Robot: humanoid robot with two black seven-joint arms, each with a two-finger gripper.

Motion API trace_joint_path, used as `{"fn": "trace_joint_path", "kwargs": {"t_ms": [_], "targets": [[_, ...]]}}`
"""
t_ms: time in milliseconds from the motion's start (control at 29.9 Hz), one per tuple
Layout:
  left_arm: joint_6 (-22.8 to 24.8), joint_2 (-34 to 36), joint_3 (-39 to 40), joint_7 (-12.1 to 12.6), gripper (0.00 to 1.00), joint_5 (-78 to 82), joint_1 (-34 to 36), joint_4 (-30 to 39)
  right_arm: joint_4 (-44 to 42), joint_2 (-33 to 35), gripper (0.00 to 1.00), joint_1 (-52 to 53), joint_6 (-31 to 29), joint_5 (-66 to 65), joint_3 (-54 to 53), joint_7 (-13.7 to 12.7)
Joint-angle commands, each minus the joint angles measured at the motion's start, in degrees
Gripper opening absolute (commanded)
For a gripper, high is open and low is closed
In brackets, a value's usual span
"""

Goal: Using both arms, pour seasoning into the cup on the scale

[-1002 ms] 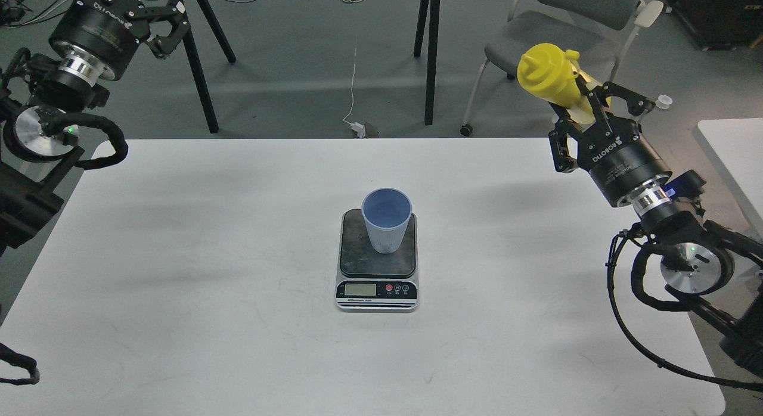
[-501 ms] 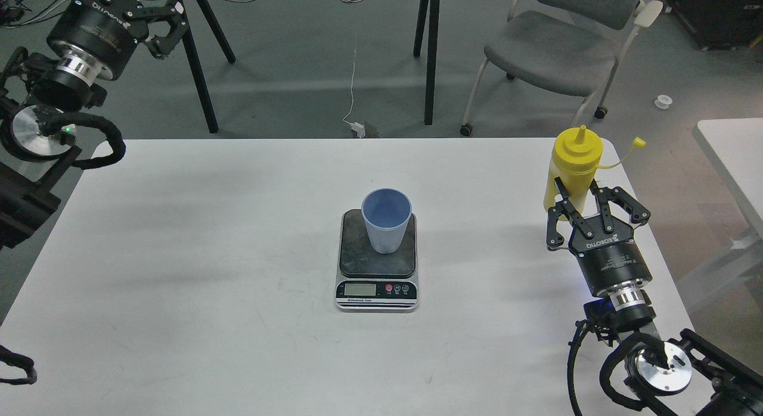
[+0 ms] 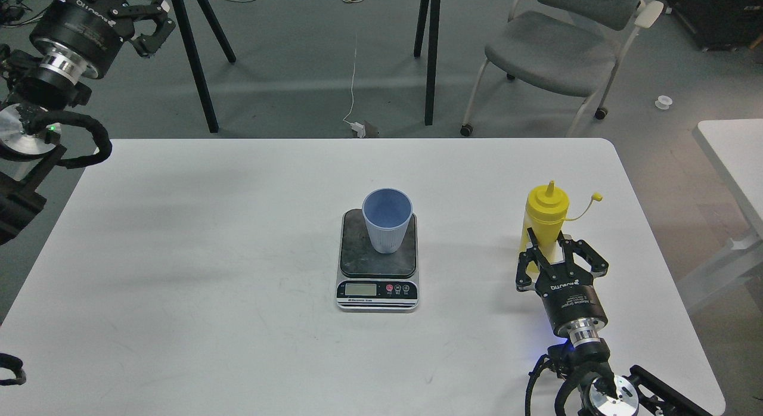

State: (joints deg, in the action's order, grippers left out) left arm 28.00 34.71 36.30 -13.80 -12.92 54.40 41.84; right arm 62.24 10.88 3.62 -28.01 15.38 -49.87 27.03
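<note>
Where the bottle (image 3: 545,216) was held high beyond the desk's far right corner a second ago, and near that corner half a second ago, it is now seen upright lower down, close to the right edge and about midway along it. The right gripper (image 3: 551,249) has come nearer with it, and its jaws are clamped on the bottle's lower body. The small cap (image 3: 595,196) hangs out to the right on its tether. The left gripper (image 3: 149,28) has shifted slightly further towards the far left, beyond the desk's far left corner; its jaws are seen apart, with nothing between them.

The cup (image 3: 387,219) is unmoved, upright on the dark plate of the scale (image 3: 377,266) at the desk's middle, well apart from the bottle. Bare desk (image 3: 197,267) is left on both sides of the scale, widest towards the left edge, and a clear strip lies between scale and bottle. Beyond the far edge a chair (image 3: 551,46) and black table legs (image 3: 430,52) are seen.

White lettering is seen on both grippers, upside down on the right one; it appears to read ROBOTIQ. The scale's small print is too fine to be read.
</note>
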Motion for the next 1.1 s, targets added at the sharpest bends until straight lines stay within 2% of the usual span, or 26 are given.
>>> {"fn": "trace_joint_path", "kwargs": {"t_ms": [0,134,434,702,835,1069], "targets": [[0.0,0.0,-0.08,0.0,0.99,0.0,0.0,-0.01,0.25,0.1,0.45,-0.46,0.01,0.0,0.13,-0.05],[0.0,0.0,-0.09,0.0,0.99,0.0,0.0,-0.01,0.25,0.45,0.56,-1.07,0.01,-0.09,0.22,-0.05],[0.0,0.09,0.0,0.0,0.99,0.0,0.09,1.31,0.51,0.63,0.69,-2.66,0.01,-0.09,0.22,-0.05],[0.0,0.53,0.09,-0.08,0.99,0.0,0.09,2.45,1.48,2.12,0.97,-5.91,0.01,-0.09,-0.49,0.13],[0.0,0.79,0.27,-0.08,0.99,0.0,0.09,2.54,4.02,3.35,0.99,-8.19,0.01,-0.09,-0.31,0.13],[0.0,1.67,0.79,-0.26,0.99,0.0,0.0,2.54,11.4,9.58,0.99,-14.86,0.01,-2.19,0.57,0.13]]}}
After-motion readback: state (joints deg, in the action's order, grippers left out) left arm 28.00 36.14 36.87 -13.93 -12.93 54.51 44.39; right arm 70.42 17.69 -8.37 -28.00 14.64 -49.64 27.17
